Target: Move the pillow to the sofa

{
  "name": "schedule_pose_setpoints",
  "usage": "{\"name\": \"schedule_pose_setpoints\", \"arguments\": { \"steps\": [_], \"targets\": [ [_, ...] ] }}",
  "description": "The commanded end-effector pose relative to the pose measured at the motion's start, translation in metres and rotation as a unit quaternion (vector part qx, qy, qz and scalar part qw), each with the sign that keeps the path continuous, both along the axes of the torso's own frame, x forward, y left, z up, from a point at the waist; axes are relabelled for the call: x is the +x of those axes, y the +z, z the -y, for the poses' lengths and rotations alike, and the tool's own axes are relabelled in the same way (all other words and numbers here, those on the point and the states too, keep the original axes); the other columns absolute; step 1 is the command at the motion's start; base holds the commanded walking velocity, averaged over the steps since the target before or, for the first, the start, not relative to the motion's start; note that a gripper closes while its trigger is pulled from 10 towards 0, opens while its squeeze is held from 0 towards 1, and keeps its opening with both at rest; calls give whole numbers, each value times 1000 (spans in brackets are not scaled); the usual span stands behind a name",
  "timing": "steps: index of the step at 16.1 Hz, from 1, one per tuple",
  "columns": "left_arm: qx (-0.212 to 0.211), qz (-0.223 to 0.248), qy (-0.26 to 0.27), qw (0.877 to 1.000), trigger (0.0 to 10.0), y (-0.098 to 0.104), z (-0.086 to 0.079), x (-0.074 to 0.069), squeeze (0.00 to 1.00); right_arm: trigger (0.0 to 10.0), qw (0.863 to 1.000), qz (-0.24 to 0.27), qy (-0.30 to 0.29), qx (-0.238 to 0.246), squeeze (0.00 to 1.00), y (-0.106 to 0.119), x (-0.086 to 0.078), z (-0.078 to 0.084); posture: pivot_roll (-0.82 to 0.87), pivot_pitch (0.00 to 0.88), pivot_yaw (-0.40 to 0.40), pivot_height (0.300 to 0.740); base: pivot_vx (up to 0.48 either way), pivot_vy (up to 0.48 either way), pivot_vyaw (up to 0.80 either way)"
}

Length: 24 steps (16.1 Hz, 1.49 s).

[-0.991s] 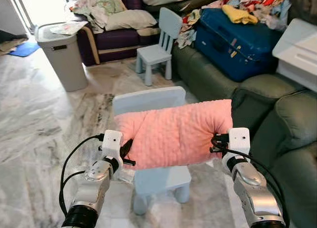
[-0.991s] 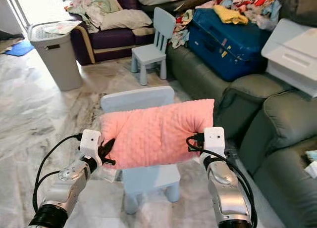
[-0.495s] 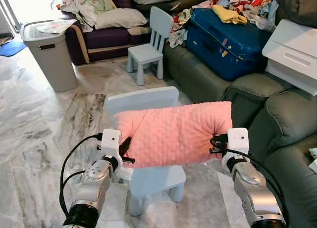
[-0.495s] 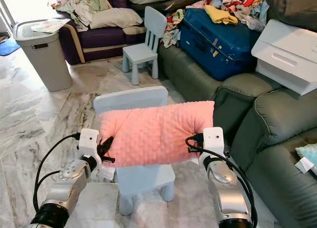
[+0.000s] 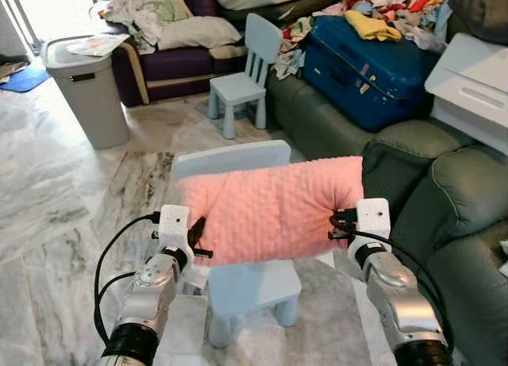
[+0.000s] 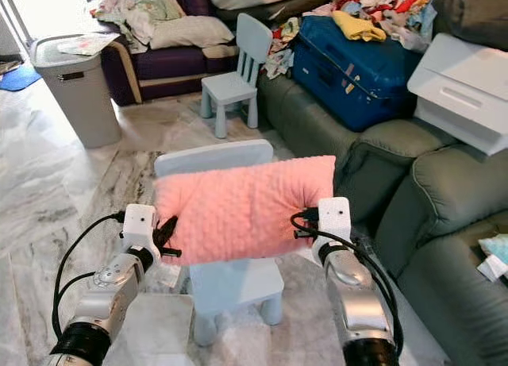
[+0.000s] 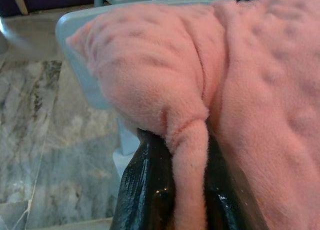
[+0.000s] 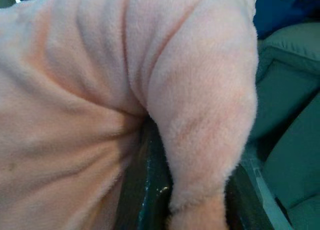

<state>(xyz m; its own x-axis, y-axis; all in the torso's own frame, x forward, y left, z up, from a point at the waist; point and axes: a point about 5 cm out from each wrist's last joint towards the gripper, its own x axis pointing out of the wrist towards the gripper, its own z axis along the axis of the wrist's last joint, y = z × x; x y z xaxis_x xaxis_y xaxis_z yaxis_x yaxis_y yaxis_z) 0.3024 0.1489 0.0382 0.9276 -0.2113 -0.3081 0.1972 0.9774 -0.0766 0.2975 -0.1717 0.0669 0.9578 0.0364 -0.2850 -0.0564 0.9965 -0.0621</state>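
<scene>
The pink pillow takes up most of the right wrist view, its fleece soft and slightly nubbly, drawn into deep folds that run toward the right hand. A thick fold of the fabric is pinched between the two black fingers (only dark, glossy strips of them peek out on either side of the fold). Past the pillow's edge lie the grey-green cushions of the sofa, with a patch of blue suitcase beyond them.
</scene>
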Motion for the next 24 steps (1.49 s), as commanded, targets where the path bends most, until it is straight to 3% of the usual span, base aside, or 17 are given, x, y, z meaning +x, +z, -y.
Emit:
{"name": "schedule_pose_setpoints", "arguments": {
  "steps": [1, 7, 13, 24],
  "targets": [
    [1, 23, 4, 1000, 10000, 10, -1, 5, 0, 10000, 1000, 16, -4, 6, 0, 6, 5, -1, -63, 2, 16, 740, 0, 0, -775],
    [-5, 16, 4, 1000, 10000, 7, -4, 3, 0, 10000, 1000, 23, 1, 0, 0, 7, 4, -1, -65, 11, 17, 740, 0, 0, -775],
    [-56, 2, 16, 998, 10000, 8, 1, 5, 0, 10000, 1000, 22, -2, 6, 0, 6, 2, 1, -69, 13, 13, 740, 0, 0, -726],
    [-67, -7, -1, 998, 10000, 8, 7, 5, 0, 10000, 1000, 25, 0, -2, 0, 7, 2, 4, -76, 10, 9, 740, -223, 349, 0]
  ]
}}
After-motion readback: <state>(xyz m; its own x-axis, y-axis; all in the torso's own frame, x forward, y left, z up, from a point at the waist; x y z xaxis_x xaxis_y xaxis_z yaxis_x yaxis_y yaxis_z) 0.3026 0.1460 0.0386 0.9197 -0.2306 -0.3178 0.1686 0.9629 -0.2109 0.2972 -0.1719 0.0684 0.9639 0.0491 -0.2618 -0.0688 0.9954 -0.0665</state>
